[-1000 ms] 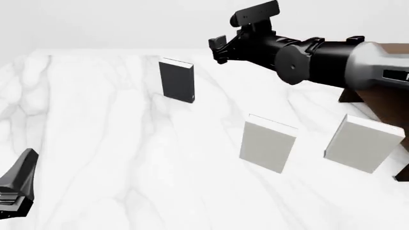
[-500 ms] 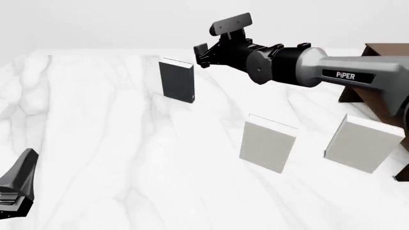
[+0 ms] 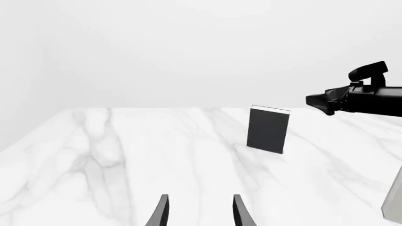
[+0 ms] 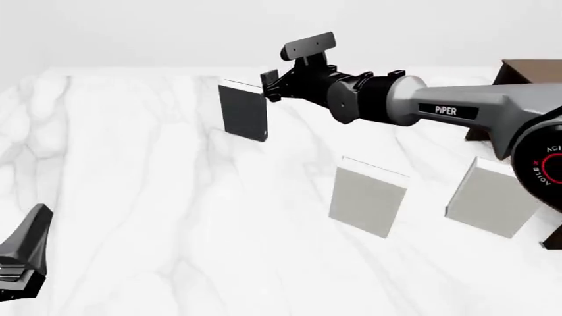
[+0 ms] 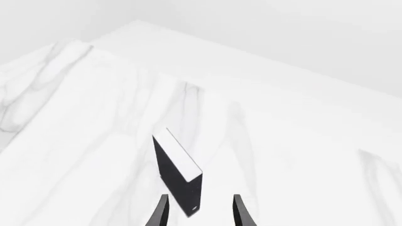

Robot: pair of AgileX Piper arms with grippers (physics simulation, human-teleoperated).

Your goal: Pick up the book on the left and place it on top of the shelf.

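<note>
On the white marbled tabletop (image 4: 131, 197), the dark brown wooden shelf (image 4: 527, 76) stands at the far right edge. The black-and-grey right arm (image 4: 439, 108) reaches across, its fingers (image 4: 270, 84) parted, empty, just beside the upright charcoal-black book (image 4: 243, 110). The left arm's fingers (image 3: 198, 214) rest apart, holding nothing.

Simulated tabletop test scene, not real room. White marble-veined worktop (image 4: 131, 197) fills view; behind it only flat, featureless pale grey backdrop, no walls' detail, furniture or windows. Flat, clean rendering on all surfaces. Props few: plain blank-covered books (image 4: 368, 199) standing upright, corner of dark brown shelf (image 4: 527, 76) at right edge. Possibly lab-style benchmark setup; backdrop too blank to tell more.
</note>
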